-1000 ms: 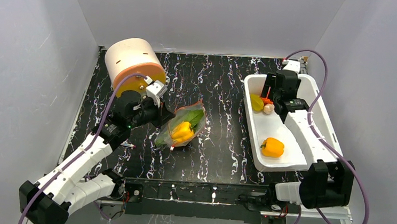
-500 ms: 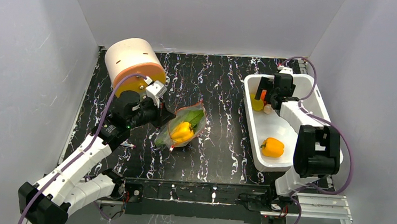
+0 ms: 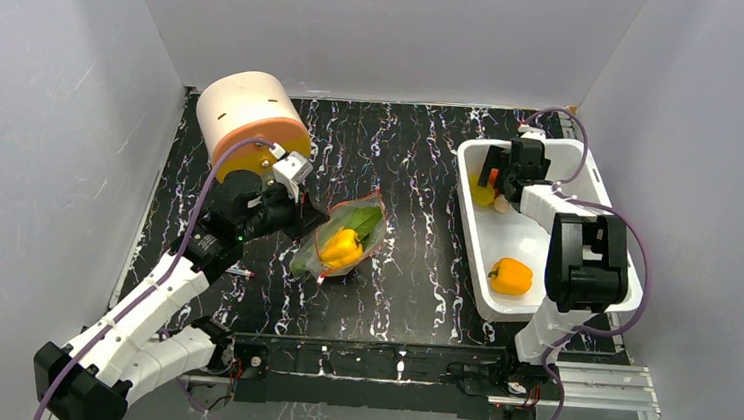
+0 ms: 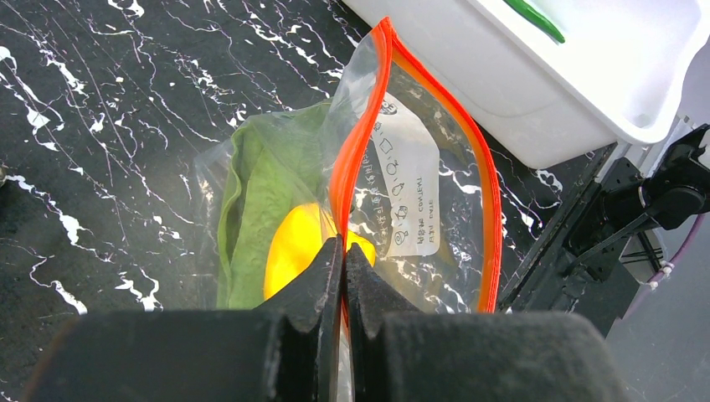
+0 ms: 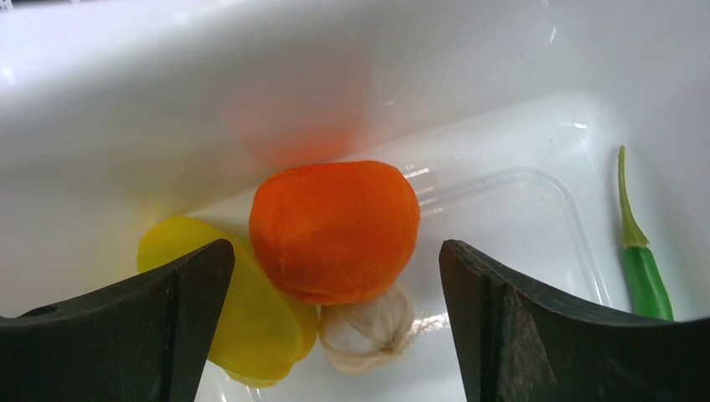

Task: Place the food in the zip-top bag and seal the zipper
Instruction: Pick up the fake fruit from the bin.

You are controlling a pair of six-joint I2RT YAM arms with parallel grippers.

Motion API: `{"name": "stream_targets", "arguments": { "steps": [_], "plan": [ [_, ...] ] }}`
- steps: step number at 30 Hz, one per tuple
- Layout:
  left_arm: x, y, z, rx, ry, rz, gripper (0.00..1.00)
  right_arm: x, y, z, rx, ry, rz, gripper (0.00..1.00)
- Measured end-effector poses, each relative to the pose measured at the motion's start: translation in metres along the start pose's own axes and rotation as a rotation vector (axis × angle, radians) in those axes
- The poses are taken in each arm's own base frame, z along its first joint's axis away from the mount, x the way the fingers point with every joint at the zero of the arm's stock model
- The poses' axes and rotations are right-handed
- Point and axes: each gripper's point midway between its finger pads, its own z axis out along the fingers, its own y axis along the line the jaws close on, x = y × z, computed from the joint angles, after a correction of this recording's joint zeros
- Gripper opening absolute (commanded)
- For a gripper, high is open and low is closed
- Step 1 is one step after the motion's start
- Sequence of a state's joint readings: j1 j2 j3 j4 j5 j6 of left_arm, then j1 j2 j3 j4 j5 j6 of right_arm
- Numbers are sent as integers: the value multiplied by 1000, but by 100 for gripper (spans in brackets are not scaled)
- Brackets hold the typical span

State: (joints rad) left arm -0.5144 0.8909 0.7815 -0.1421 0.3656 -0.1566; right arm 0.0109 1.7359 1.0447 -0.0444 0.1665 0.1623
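Note:
The clear zip-top bag (image 3: 344, 236) lies mid-table and holds a green leaf (image 4: 251, 201) and a yellow pepper (image 3: 343, 247). Its orange zipper (image 4: 358, 142) is open. My left gripper (image 4: 344, 251) is shut on the bag's near zipper edge. My right gripper (image 5: 335, 276) is open over the far corner of the white tub (image 3: 543, 284). Between its fingers lie an orange-red tomato-like fruit (image 5: 335, 230), a yellow lemon-like piece (image 5: 243, 310) and a white garlic bulb (image 5: 368, 331). A second yellow pepper (image 3: 510, 275) sits at the tub's near end. A green chili (image 5: 640, 260) lies to the right.
A large round peach-and-orange container (image 3: 252, 120) lies on its side at the back left, just behind my left arm. The white tub's walls (image 5: 251, 75) rise close around my right gripper. Grey walls enclose the table.
My right arm has folded back and its gripper has moved farther toward the tub's far left corner, over the tomato. The left arm and bag have not moved.

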Motion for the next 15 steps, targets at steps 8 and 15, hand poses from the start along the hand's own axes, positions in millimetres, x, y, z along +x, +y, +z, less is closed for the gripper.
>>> {"name": "stream_targets", "arguments": {
  "steps": [8,15],
  "plan": [
    [3,1,0,-3,3,1,0,-10,2,17,3,-47,8,84],
    [3,2,0,-10,2,5,0,-3,-11,29,27,-35,24,70]
  ]
}}
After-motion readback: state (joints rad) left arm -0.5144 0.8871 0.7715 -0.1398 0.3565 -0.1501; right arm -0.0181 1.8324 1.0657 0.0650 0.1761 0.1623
